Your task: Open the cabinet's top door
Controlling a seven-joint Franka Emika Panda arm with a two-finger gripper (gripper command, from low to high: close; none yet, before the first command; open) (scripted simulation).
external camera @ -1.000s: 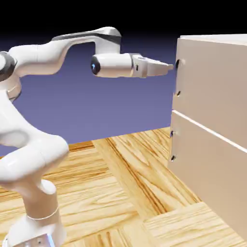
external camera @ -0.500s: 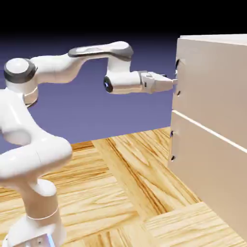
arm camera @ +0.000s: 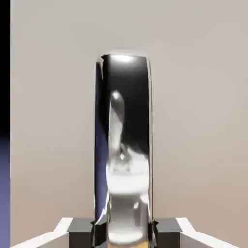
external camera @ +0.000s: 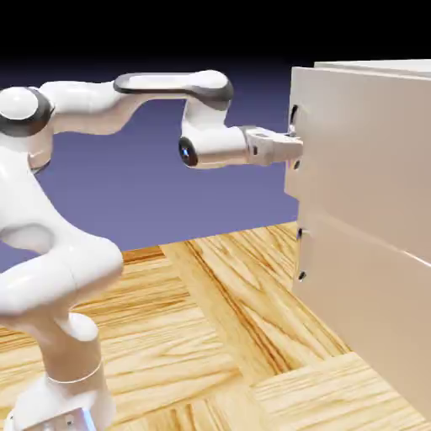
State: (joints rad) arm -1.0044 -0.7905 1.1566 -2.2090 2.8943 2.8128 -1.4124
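Tool clamped on the top door's handle

In the exterior view, from the left, the white robot arm [external camera: 71, 252] reaches across to the tool [external camera: 296, 149], its fingertips closed around the shiny upright handle [arm camera: 123, 145]; at right, the top door [external camera: 353, 151] stands slightly out from the cabinet [external camera: 404, 64], above the lower panel [external camera: 362, 269].

My claw [external camera: 296, 150] is right at the handle [external camera: 293, 135] of the top door [external camera: 362, 160], closed up there! My white arm [external camera: 160, 93] bends high on the exterior view's left, the top door juts out past the lower panel [external camera: 353, 295], and wood-patterned flooring [external camera: 210, 337] spreads below us!
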